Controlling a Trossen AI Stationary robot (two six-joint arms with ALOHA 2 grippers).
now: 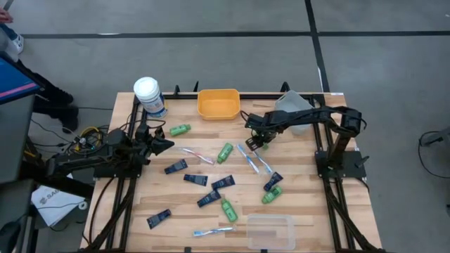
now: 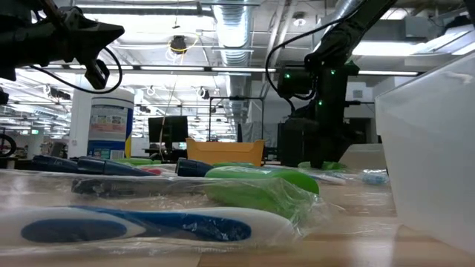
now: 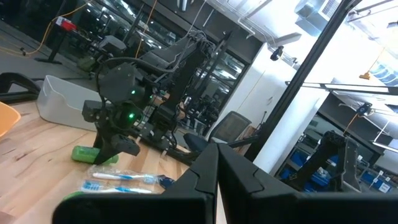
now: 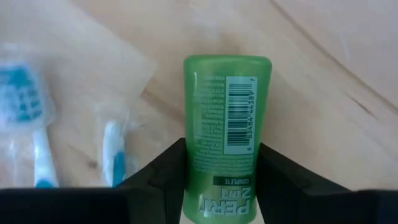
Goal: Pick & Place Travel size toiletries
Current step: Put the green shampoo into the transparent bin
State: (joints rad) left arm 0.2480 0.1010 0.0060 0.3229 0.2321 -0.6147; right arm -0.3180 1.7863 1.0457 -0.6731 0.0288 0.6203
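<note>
My right gripper [image 1: 252, 143] stands over the table's middle right, shut on a green bottle [image 4: 227, 124] with a barcode label. From the left wrist view that bottle [image 3: 93, 154] lies flat under the gripper [image 3: 117, 144]. Two wrapped blue toothbrushes [image 4: 37, 130] lie flat on the wood beside it. More green bottles [image 1: 225, 152], navy tubes [image 1: 195, 180] and toothbrushes [image 1: 199, 155] lie scattered across the table. My left gripper [image 1: 167, 145] waits shut above the left side, touching nothing. My right gripper pinches the green bottle between its two fingers [image 4: 163, 174], one on each side of the body near the end with the brand print [image 4: 217, 186]. The fingers come nearly straight down from above. The bottle lies flat at table level; I cannot tell if it is lifted.
An orange bin [image 1: 218, 103] and a grey bin [image 1: 295, 109] stand at the far edge, with a white-lidded canister [image 1: 150, 95] at the far left. A clear bin [image 1: 270, 230] sits at the near edge. A person's legs show beyond the table's far left corner.
</note>
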